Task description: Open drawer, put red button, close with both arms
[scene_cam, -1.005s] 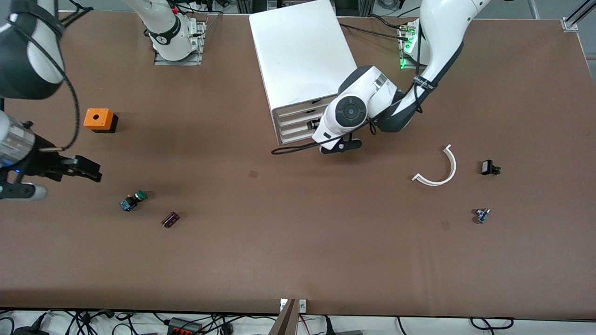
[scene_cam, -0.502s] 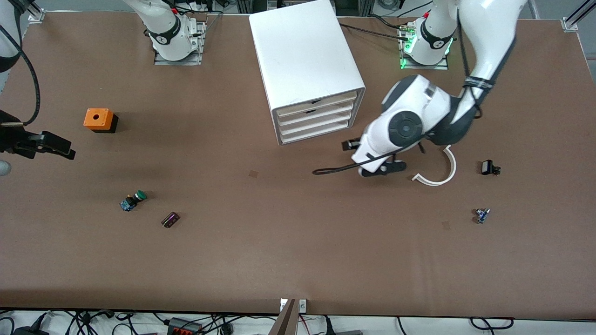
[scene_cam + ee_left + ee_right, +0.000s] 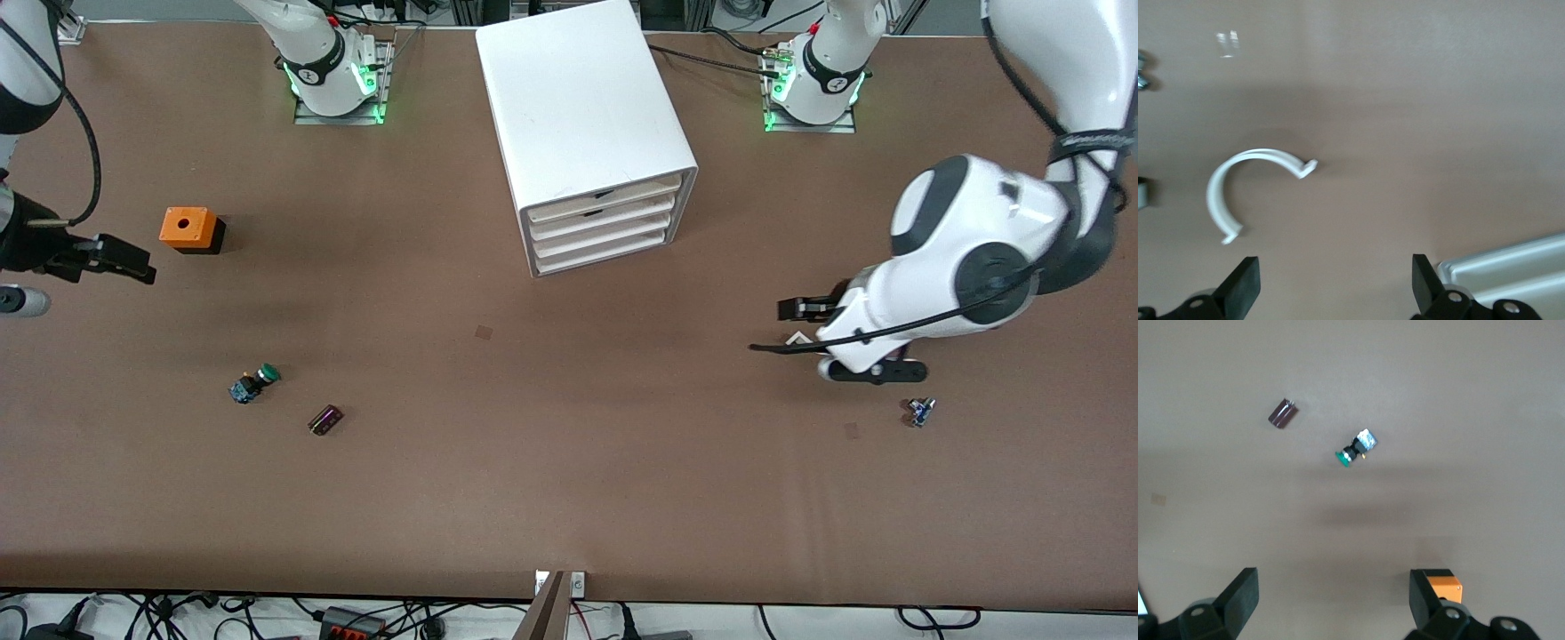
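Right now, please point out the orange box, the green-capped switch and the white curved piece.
orange box (image 3: 183, 224), front view, top face beside the hole.
green-capped switch (image 3: 1355, 449), right wrist view, body.
white curved piece (image 3: 1216, 192), left wrist view, arc's middle.

Matt brown table — smooth white cabinet.

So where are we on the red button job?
All four cabinet drawers look shut, and no red button shows on the table, so it is likely stowed. Nothing in hand: left gripper open over the white curved piece, right gripper open near the orange box. Nothing visibly left.
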Controlling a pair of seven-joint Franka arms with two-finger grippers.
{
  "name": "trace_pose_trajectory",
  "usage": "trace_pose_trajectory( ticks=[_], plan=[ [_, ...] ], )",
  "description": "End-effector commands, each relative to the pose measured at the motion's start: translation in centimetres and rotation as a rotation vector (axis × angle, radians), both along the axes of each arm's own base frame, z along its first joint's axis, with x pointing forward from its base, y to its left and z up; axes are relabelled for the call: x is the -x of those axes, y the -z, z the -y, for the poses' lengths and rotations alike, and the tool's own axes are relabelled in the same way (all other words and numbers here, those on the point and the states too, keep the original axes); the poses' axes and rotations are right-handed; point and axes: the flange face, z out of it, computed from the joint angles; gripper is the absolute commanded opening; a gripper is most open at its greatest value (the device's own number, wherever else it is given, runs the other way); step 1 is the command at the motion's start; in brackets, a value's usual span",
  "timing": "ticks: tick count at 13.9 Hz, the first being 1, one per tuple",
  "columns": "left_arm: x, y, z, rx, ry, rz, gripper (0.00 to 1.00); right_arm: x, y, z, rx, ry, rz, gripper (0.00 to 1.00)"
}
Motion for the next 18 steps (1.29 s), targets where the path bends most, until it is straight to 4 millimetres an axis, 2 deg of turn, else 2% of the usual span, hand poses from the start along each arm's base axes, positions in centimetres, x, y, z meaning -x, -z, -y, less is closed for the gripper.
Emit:
trace_pose_trajectory(
  ticks=[1,2,3,5,7,8,10,12,14,17,18],
  plan=[
    [0.8,-4.8,-2.6,-0.015,0.102,0.006,1.00,3.8,-0.3,-0.2,0.012,-0.001,0.006,1.00],
    [0.8,-5.8,-3.8,-0.011,0.106,0.002,1.00,4.2,0.2,-0.2,0.011,-0.003,-0.004,1.00],
    [1.6,-7.8,-4.5,-0.018,0.126,0.024,1.00,4.4,0.3,-0.2,0.011,-0.003,-0.007,1.00],
    [3.2,-10.9,-4.0,-0.043,0.161,0.047,1.00,4.4,0.3,0.0,0.012,-0.006,-0.005,1.00],
    [4.4,-13.8,-4.9,-0.074,0.126,0.085,1.00,4.1,0.3,-0.2,0.017,-0.014,0.030,1.00],
    [4.8,-14.5,-5.0,-0.048,0.097,0.093,1.00,4.0,0.2,-0.3,0.017,-0.016,0.043,1.00],
    [5.8,-15.1,-7.7,0.003,0.037,0.125,1.00,4.0,-0.1,-0.2,0.016,-0.010,0.046,1.00],
    [8.1,-15.3,-10.1,0.009,0.120,0.208,1.00,4.0,-0.2,-0.2,0.016,-0.006,0.044,1.00],
    [9.5,-15.7,-9.8,0.006,0.155,0.250,1.00,3.9,-0.1,-0.3,0.013,-0.003,0.043,1.00],
    [9.6,-16.2,-10.0,0.004,0.171,0.266,1.00,3.9,-0.2,-0.1,0.007,0.005,0.042,1.00],
    [10.1,-17.2,-10.0,-0.003,0.189,0.281,1.00,3.9,-0.2,-0.1,0.007,0.005,0.042,1.00]
  ],
)
